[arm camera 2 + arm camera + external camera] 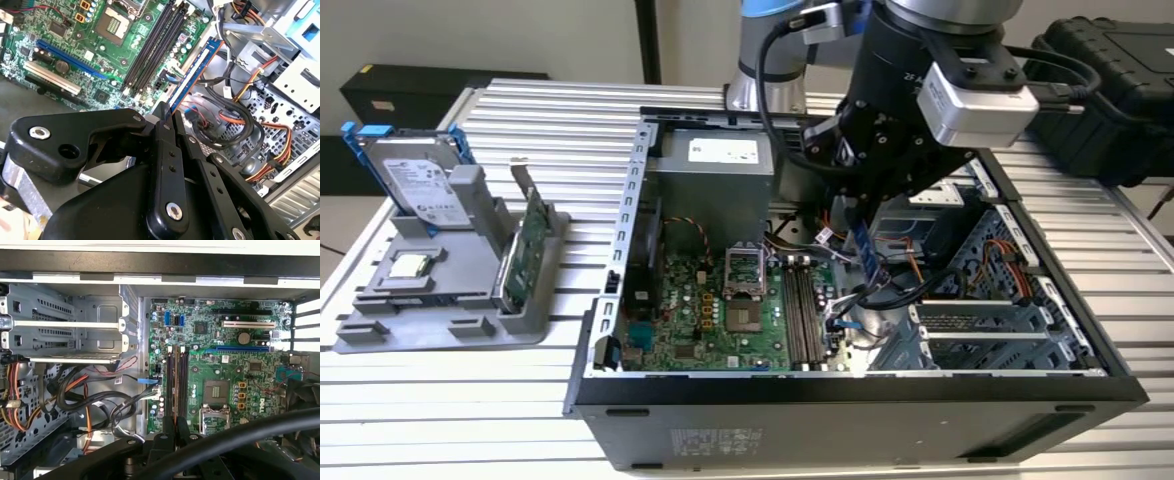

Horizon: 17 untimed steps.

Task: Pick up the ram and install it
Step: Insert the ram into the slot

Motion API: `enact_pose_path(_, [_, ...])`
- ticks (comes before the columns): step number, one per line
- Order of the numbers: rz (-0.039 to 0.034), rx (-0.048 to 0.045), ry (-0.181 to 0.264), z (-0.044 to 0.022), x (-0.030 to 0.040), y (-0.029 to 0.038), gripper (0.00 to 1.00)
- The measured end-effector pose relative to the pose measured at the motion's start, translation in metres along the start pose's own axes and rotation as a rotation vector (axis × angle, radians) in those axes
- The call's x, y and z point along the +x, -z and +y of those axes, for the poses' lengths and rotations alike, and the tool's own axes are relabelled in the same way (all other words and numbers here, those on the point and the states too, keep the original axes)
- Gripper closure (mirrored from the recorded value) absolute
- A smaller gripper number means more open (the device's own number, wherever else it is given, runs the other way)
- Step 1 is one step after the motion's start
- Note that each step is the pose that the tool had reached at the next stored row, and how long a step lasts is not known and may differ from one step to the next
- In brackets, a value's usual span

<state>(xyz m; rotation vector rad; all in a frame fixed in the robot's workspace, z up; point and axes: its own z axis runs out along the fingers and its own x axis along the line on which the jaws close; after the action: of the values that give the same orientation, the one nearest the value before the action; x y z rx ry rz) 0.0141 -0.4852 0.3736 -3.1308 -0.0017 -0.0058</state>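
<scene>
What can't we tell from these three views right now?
- Ram: its held end is hidden between the gripper fingers in the second wrist view.
- Ram-to-slot distance: the memory slots are open in the first wrist view, but the gripper body hides their near ends.
- Exterior view: the arm blocks the gripper's grasp and the case interior behind it.

cables (pixel 235 125) crowd slots (pixel 152 42), motherboard (pixel 225 375) open
</scene>
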Motion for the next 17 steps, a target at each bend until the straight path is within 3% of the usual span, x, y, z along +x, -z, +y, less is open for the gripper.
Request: enact_pose_path(17, [0.0,0.0,0.0,-0.0002,0.0001,-0.0106,1.0])
